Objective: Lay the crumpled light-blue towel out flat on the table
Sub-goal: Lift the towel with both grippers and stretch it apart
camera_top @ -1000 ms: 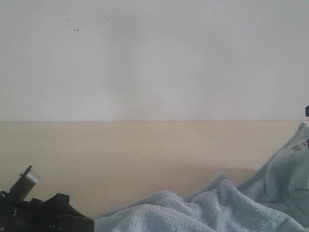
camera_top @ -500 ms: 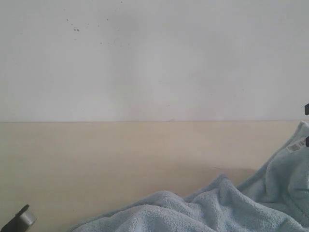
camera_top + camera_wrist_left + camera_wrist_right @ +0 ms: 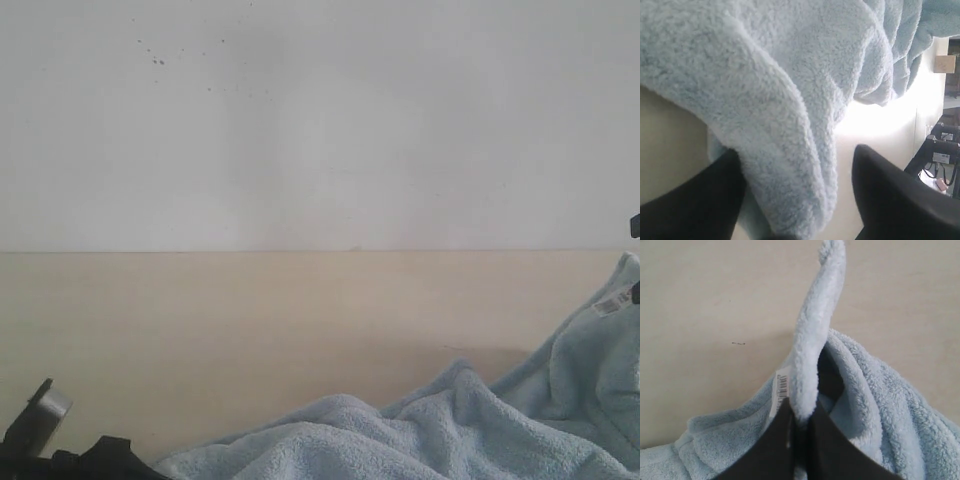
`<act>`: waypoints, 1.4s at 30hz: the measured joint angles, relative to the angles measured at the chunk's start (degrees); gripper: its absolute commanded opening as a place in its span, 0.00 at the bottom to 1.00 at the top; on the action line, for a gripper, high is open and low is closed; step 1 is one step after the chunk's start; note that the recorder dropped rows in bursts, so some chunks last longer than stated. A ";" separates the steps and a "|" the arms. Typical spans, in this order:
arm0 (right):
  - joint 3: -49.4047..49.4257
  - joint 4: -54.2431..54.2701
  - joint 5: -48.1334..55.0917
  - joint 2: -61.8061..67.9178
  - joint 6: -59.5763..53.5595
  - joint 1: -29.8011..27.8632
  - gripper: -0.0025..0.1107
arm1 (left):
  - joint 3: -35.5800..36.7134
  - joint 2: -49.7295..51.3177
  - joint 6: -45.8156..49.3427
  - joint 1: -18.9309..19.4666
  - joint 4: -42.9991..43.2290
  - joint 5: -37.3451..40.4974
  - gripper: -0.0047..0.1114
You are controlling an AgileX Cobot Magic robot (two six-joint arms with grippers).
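The towel (image 3: 430,435) lies bunched along the near edge of the tabletop (image 3: 250,320), heaped toward its right end and nowhere near flat. The right gripper (image 3: 801,412) is clamped on a hemmed edge just beside the white tag (image 3: 781,390), holding it up. The left gripper (image 3: 796,151) has its jaws apart around a thick fold, not pinching it. I'd say it should close on a single edge layer rather than that fat roll, and then both should draw apart, low and taut. One towel, one tag, two grippers.
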 measured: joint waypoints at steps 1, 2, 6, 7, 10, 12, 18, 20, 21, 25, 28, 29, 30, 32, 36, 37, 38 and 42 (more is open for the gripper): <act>0.00 0.00 0.00 0.00 0.00 0.00 0.02 | -0.60 0.00 0.11 0.00 0.00 0.13 0.33; 0.00 0.00 0.00 0.00 0.00 0.00 0.02 | -1.20 0.00 0.11 0.00 -0.12 0.35 0.27; 0.00 0.00 0.00 0.00 0.00 0.00 0.02 | -3.67 0.00 1.77 0.00 -0.23 0.44 0.07; 0.00 0.04 0.00 0.00 0.00 0.00 0.02 | -4.35 0.00 2.92 0.00 -0.23 0.44 0.07; 0.00 0.04 0.00 0.00 0.00 0.00 0.02 | -6.32 0.00 5.32 0.00 -0.23 0.44 0.07; 0.00 0.04 0.26 0.00 0.00 0.00 0.02 | -7.73 0.00 7.08 0.00 -0.23 0.44 0.07; 0.11 0.80 2.63 -1.11 0.00 0.78 0.02 | -10.10 -1.56 16.89 0.00 -0.56 2.71 0.07; 0.23 0.80 1.04 -3.08 -0.10 1.97 0.02 | -10.10 -3.97 17.88 0.00 -0.56 6.90 0.07; 0.31 0.80 -0.38 -5.02 -0.10 2.68 0.02 | -10.10 -5.71 18.37 0.00 -0.46 9.61 0.07; 0.31 0.80 -4.40 -13.15 -0.10 4.34 0.02 | -11.04 -15.04 19.44 0.00 -0.46 14.67 0.07; 0.31 0.80 -6.02 -19.20 0.14 4.32 0.02 | -11.07 -25.34 19.68 0.04 -0.45 11.13 0.07; 0.31 0.80 -6.11 -20.76 0.29 4.32 0.02 | -11.07 -29.00 19.79 0.04 -0.45 8.03 0.07; 0.31 0.80 -6.28 -22.86 0.40 4.32 0.02 | -11.07 -32.58 19.79 0.04 -0.45 4.42 0.07; 0.31 -0.20 -6.28 -25.55 1.24 4.32 0.02 | -10.95 -39.30 19.19 0.24 1.43 -3.36 0.07; 0.31 -7.28 -4.97 -28.79 7.11 4.32 0.02 | -8.58 -49.04 12.18 0.27 9.57 -16.16 0.07; 0.31 -9.34 -3.85 -28.95 8.90 4.32 0.02 | -7.79 -50.96 10.11 0.27 11.61 -18.16 0.07; 0.31 -11.92 -2.23 -29.04 11.13 4.59 0.02 | -6.45 -52.48 7.37 0.27 14.80 -20.61 0.07; 0.31 -20.55 1.78 -29.18 16.76 7.96 0.02 | -2.34 -54.93 2.53 0.27 21.91 -23.74 0.07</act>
